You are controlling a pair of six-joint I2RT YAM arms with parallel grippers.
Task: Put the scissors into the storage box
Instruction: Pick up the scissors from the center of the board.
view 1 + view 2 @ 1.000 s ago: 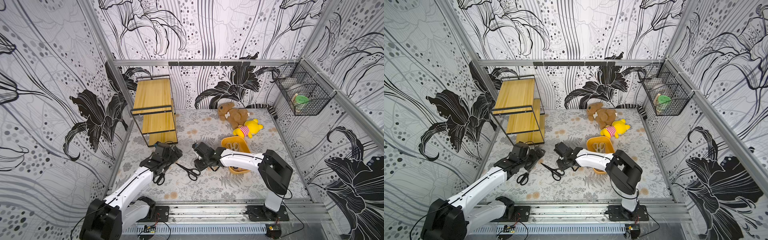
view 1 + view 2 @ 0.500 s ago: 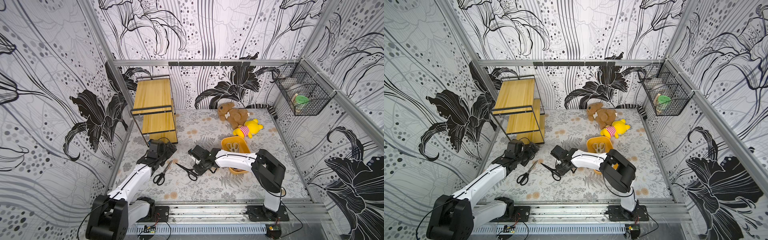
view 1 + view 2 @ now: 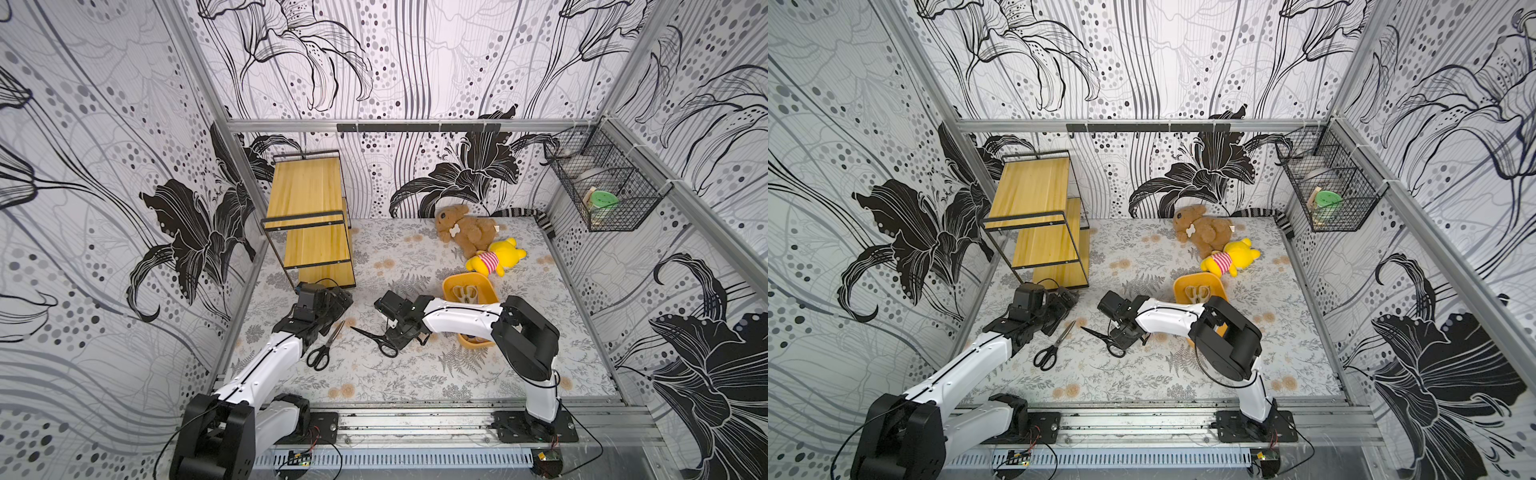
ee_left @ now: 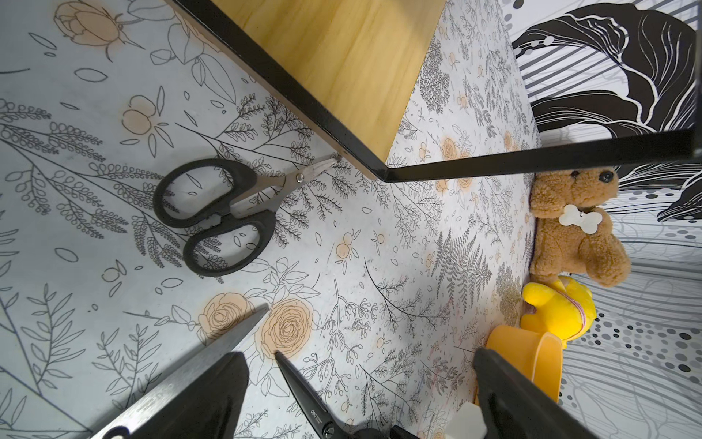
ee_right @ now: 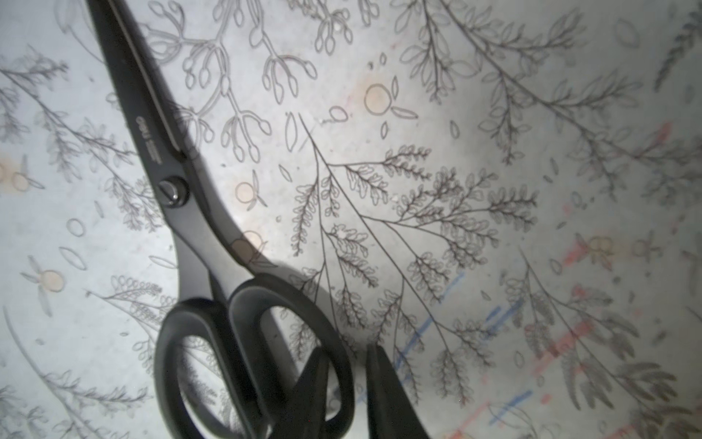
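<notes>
An all-black pair of scissors (image 3: 376, 338) (image 3: 1104, 338) lies flat on the floral mat. My right gripper (image 3: 401, 336) (image 5: 347, 353) is down on its handles, one finger inside a loop and the other outside, pinching the rim. A steel-bladed, black-handled pair (image 3: 324, 349) (image 3: 1052, 349) lies to its left. My left gripper (image 3: 338, 299) (image 4: 361, 403) hovers open near the shelf foot, holding nothing. A small black-handled pair (image 4: 224, 216) lies with its tip under the shelf. The orange storage box (image 3: 446, 286) (image 3: 1179, 286) holds a cream pair (image 3: 465, 293) and is partly hidden by my right arm.
A yellow wooden shelf (image 3: 309, 216) with a black frame stands at the back left. A brown teddy (image 3: 465, 228) and a yellow plush (image 3: 494, 257) lie behind the box. A black wire basket (image 3: 602, 195) hangs on the right wall.
My right gripper has dropped onto the black scissors' handles and its jaws have narrowed around a loop. My left gripper has drawn back from the steel-bladed pair toward the shelf.
</notes>
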